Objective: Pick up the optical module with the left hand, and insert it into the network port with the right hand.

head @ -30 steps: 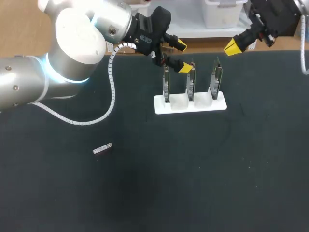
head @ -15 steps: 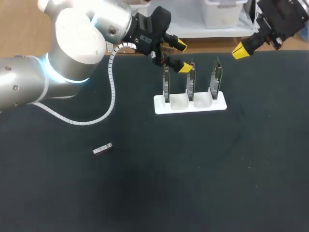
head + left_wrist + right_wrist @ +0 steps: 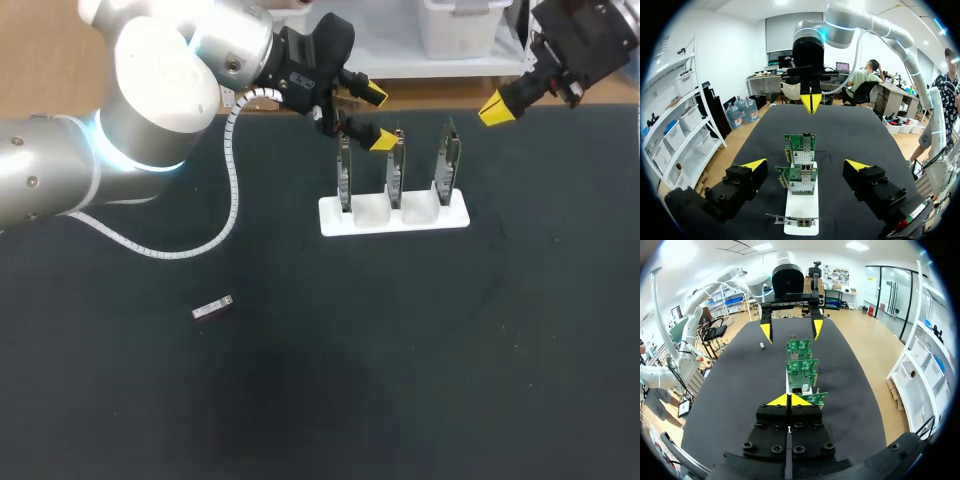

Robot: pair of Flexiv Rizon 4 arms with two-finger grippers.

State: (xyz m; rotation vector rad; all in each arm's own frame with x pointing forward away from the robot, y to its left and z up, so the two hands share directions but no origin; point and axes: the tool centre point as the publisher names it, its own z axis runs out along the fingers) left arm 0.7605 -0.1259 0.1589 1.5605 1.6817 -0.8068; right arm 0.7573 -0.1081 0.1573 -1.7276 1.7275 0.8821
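The optical module (image 3: 212,308), a small grey bar, lies on the dark table at the front left, far from both grippers. In the right wrist view the module (image 3: 762,345) is a speck beyond the boards. My left gripper (image 3: 378,118) hangs open over the rear of the white stand (image 3: 393,213), beside the middle of three upright green port boards (image 3: 396,165). From its wrist, the left gripper (image 3: 806,165) straddles the row of boards (image 3: 800,145) without touching it. My right gripper (image 3: 492,108) is shut and empty, up at the back right; its tips (image 3: 789,400) meet just before the nearest board (image 3: 812,398).
The white stand (image 3: 801,210) holds the boards in a row near the table's far edge. A white coiled cable (image 3: 232,190) droops from my left arm onto the table. A white bin (image 3: 460,30) stands behind the table's rear edge.
My right gripper has drifted a little to the right and stays shut. The left arm and the module have not moved.
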